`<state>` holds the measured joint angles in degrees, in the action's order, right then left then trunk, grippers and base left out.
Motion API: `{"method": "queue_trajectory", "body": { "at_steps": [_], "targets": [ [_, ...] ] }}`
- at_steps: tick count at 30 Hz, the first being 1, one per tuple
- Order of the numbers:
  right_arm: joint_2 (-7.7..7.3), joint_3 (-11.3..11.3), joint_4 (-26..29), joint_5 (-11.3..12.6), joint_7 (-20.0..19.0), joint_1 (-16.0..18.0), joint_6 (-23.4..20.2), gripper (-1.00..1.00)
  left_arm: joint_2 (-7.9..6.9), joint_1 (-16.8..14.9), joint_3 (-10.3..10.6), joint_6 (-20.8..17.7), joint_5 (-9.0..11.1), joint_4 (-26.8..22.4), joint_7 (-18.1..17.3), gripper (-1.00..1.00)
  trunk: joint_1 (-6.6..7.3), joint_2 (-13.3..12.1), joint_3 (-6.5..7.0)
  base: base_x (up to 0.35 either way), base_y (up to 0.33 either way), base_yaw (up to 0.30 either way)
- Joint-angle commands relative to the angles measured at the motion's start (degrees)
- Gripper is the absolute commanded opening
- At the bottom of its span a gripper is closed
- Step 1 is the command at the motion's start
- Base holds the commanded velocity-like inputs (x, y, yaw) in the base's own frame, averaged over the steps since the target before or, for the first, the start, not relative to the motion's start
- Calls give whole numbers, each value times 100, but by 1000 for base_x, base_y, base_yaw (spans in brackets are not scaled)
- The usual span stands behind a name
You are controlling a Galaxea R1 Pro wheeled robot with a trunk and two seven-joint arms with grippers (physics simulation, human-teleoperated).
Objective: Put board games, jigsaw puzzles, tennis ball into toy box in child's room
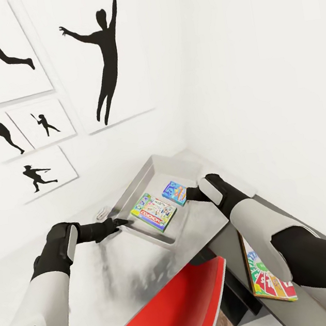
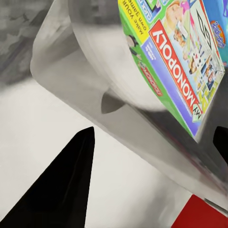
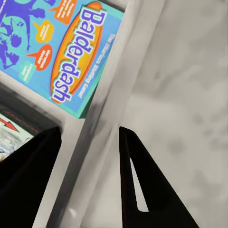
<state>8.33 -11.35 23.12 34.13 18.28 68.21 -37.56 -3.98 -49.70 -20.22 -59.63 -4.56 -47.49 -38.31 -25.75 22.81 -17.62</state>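
Head view: two board games (image 1: 154, 212) in toy box (image 1: 156, 170), between both arms' fingers (image 1: 120, 222).

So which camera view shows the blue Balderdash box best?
The right wrist view: the Balderdash box is close there and its title reads clearly. The head view shows it whole but small, lying in the toy box. The left wrist view catches perhaps a blue corner.

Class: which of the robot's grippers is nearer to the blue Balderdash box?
Right. The right gripper sits at the toy box rim beside the Balderdash box; the left gripper is beyond the Monopoly box.
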Motion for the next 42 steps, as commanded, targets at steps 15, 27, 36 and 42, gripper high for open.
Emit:
{"method": "queue_trajectory", "body": {
  "at_steps": [15, 27, 36, 42],
  "targets": [
    [2, -25, 9, 50, 44, 6, -14, -100, -3, -5, -9, -37, -1, -6, -48, -100, -3, 11, 130, -100, 25, 3],
    [2, -25, 9, 50, 44, 7, -14, -100, 0, -5, -9, -37, -1, -6, -54, -100, -3, 11, 172, -278, 140, 25],
    [-6, -25, 9, 52, 44, 3, -14, -100, 2, -5, -9, -37, -1, -6, -54, -100, -3, 11, 173, -227, 153, -22],
    [-7, -25, 9, 58, 44, 4, -14, -100, 2, -5, -9, -37, 5, -6, -54, -100, -3, 11, 179, -45, 102, -175]
  ]
}}
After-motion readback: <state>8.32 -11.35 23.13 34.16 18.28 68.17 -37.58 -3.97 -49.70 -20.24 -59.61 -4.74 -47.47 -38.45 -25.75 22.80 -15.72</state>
